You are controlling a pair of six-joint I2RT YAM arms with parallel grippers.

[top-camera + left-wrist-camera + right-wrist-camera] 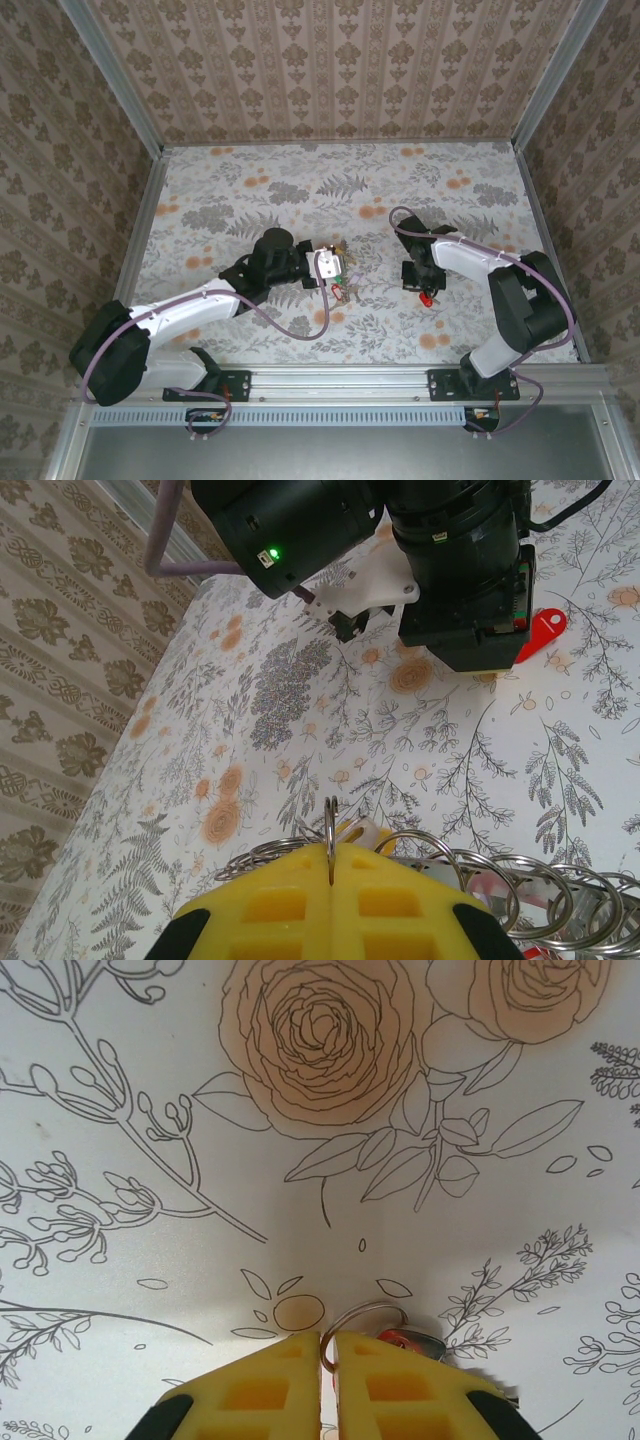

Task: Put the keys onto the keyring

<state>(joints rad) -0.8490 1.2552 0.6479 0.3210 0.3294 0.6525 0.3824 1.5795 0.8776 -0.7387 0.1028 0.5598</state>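
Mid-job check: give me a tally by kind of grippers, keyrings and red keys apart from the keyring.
grippers: 2 (left gripper, right gripper)
keyring: 1, pinched by the left gripper
red key: 1, at the right gripper
Total: 4. The other keys by the keyring are too small to count.

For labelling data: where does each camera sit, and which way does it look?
Top external: above and behind the bases, looking down at the table; left arm, right arm show.
Left wrist: on the left arm, past the left end effector, shut on the keyring, toward the right end effector.
Right wrist: looking down over the right end effector at the table.
Shared: left wrist and top views both show the red key.
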